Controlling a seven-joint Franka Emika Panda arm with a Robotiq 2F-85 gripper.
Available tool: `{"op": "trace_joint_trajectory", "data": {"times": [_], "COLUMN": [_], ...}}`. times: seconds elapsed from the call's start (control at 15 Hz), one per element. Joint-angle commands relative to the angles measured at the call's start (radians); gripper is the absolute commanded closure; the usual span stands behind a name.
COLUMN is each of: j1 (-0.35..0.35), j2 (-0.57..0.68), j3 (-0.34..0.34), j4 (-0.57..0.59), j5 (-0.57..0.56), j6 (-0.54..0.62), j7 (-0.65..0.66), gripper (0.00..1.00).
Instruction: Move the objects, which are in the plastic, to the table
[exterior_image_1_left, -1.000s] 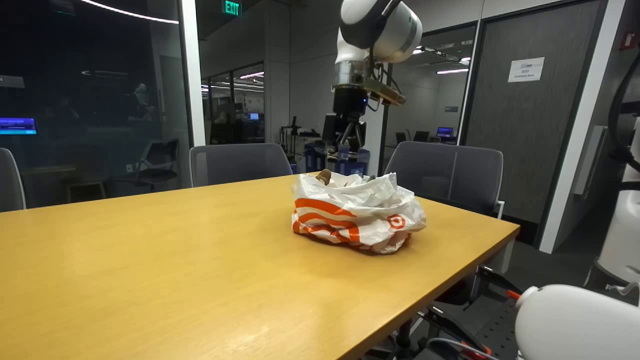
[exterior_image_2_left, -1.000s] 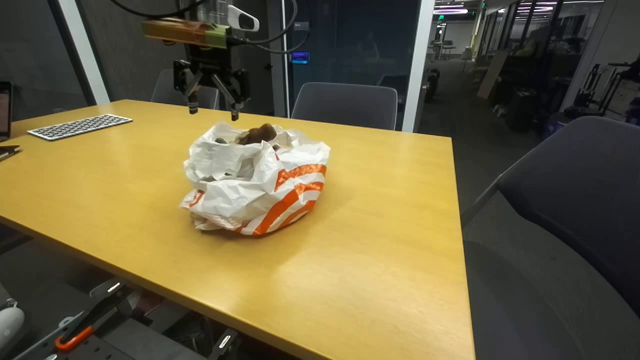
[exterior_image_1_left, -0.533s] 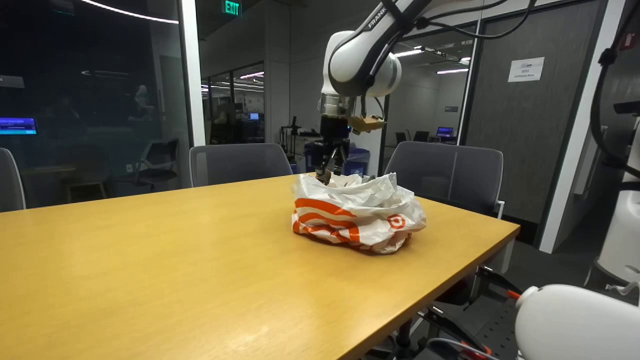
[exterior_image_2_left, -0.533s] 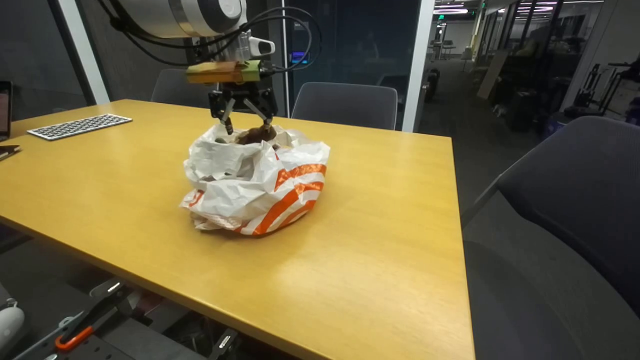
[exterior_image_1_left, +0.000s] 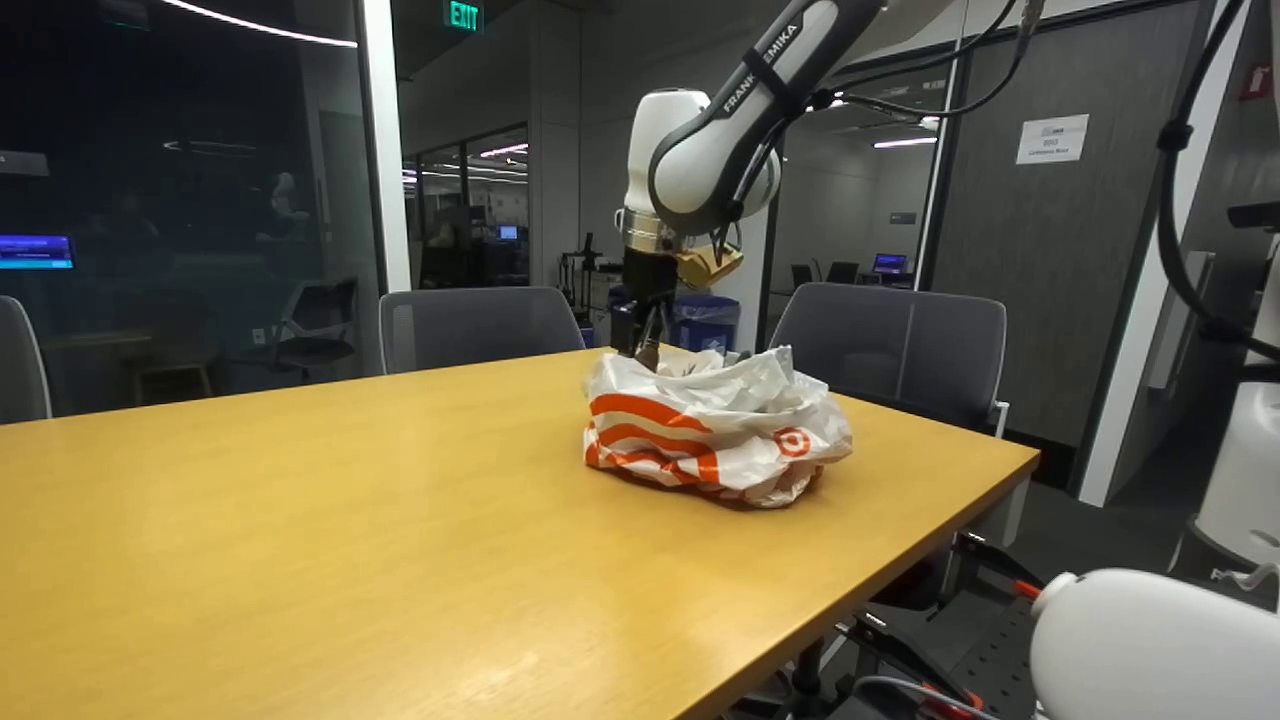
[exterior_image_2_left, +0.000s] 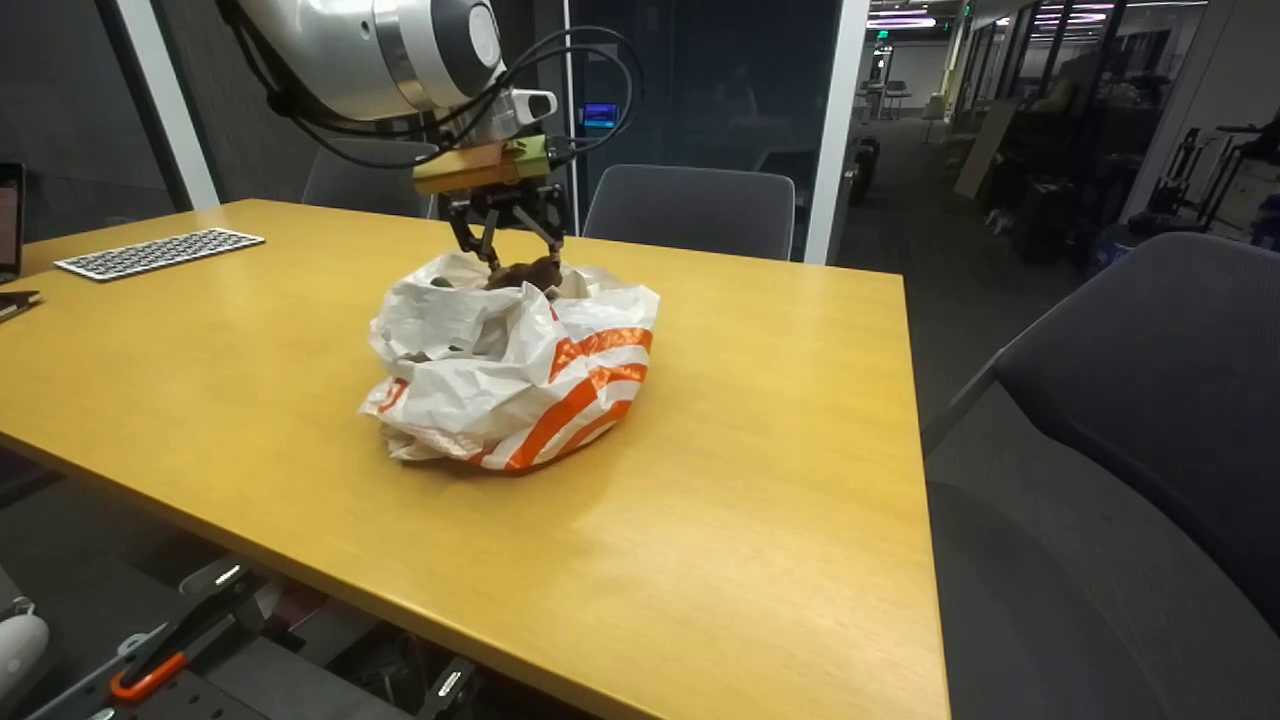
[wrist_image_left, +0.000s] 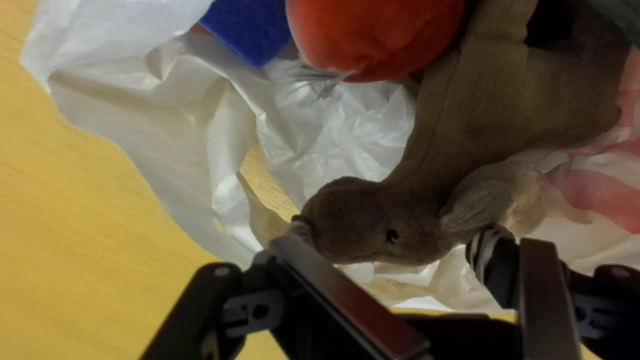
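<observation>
- Two fingers (wrist_image_left: 495, 260) of my pincer (wrist_image_left: 395, 237) apart, astride the head (wrist_image_left: 370, 220) of the brown toy (wrist_image_left: 465, 130).
- White bag (exterior_image_2_left: 480, 400) on the surface (exterior_image_2_left: 760, 490).
- I see a rounded red thing (wrist_image_left: 375, 35) inside.

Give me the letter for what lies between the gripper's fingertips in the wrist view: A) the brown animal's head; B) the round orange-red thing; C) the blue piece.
A: the brown animal's head, its dark eye showing, has a fingertip of the gripper on either side.
</observation>
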Motion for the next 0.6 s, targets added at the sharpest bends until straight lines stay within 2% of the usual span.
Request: {"op": "trace_joint_trajectory", "data": {"times": [0.0,0.4,0.47,0.53], "j1": [-0.003,-0.001,0.0,0.001], "j2": [0.005,-0.01,-0.013,-0.015], "j3": [-0.007,-0.008,-0.01,-0.011], "j4": [0.005,-0.001,-0.003,-0.003], "j5": [-0.015,-0.016,-0.018,-0.019], "j6": [0.039,0.072,0.073,0.074], "j7": [-0.003,0.005,0.007,0.009], "gripper": [0.5,0.95,1.0,1.0]}}
